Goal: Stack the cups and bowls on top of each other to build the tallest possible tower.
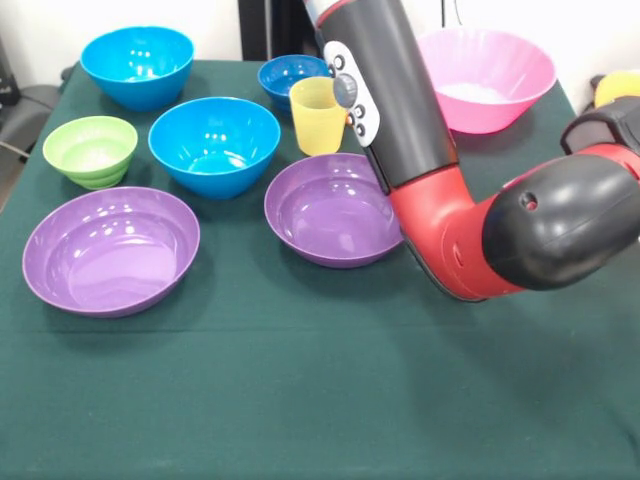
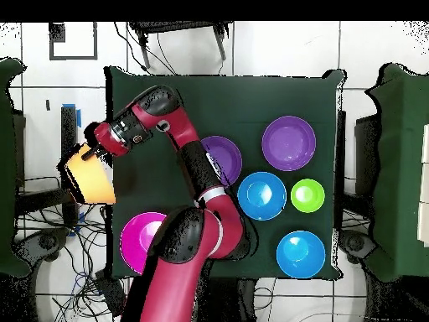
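One yellow-orange bowl (image 2: 90, 174) at end effector (image 2: 90, 142).

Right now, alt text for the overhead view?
The red arm reaches over the green table to its picture-left edge, hand at a yellow-orange bowl. A pink bowl, two purple bowls, two blue bowls and a green bowl sit upright.

Cup (image 1: 318, 115) btwn two bowls (image 1: 214, 145) (image 1: 336, 208), behind.

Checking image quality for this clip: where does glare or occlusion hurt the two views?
Front view: ceiling-light glare spots sit on the blue bowl and the purple bowl, and the arm covers part of the pink bowl. Overhead view: the arm hides part of one purple bowl; no strong glare.
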Tool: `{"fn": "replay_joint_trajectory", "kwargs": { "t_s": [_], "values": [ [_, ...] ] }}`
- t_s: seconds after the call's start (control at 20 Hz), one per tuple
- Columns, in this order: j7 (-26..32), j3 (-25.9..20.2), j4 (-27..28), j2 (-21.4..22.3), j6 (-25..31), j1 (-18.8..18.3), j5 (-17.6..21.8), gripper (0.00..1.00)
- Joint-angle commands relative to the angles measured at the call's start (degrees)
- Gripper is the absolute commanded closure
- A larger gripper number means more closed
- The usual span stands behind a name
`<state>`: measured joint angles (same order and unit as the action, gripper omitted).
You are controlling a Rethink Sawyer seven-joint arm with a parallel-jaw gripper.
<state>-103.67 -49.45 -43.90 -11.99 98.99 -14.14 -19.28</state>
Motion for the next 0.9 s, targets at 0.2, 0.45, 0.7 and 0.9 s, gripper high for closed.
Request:
{"fn": "replay_joint_trajectory", "kwargs": {
  "t_s": [0.2, 0.45, 0.7, 0.9],
  "values": [
    [6.54, -5.65, 8.28, 0.28, 7.71, 0.08, -1.31, 1.00],
    [7.58, -6.17, 11.63, -0.54, 8.88, 0.14, 0.85, 1.00],
    [9.10, -7.47, 14.04, -2.07, 11.77, -0.16, 2.54, 1.00],
    [8.42, -7.06, 15.41, -1.72, 12.98, -0.94, 4.86, 1.00]
  ]
}}
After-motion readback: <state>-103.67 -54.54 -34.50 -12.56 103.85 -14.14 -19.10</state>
